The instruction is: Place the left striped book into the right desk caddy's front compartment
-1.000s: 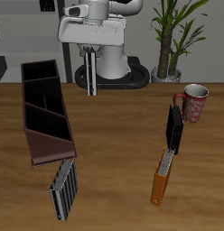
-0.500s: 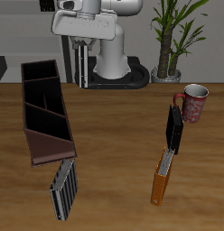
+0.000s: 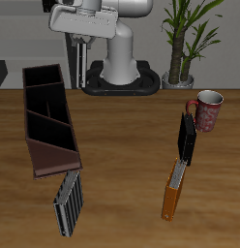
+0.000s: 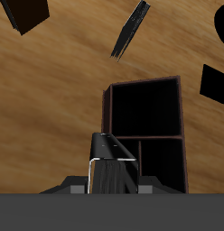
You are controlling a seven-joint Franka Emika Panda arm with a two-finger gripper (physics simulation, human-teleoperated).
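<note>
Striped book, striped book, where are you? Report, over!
Pincer shut on the left striped book. Book hangs upright, high, not yet in the front compartment of the right desk caddy. Nothing blocking that compartment.

Clutter on wooden table (image 3: 122, 145): mug, plant, two books.
Pink-red mug (image 3: 207, 109) stands upright near the table's back edge; potted plant (image 3: 185, 39) behind the mug; orange book (image 3: 173, 189) well in front of the mug, toward the front edge; striped grey book (image 3: 69, 201) far across the table from the mug, near the front edge.
</note>
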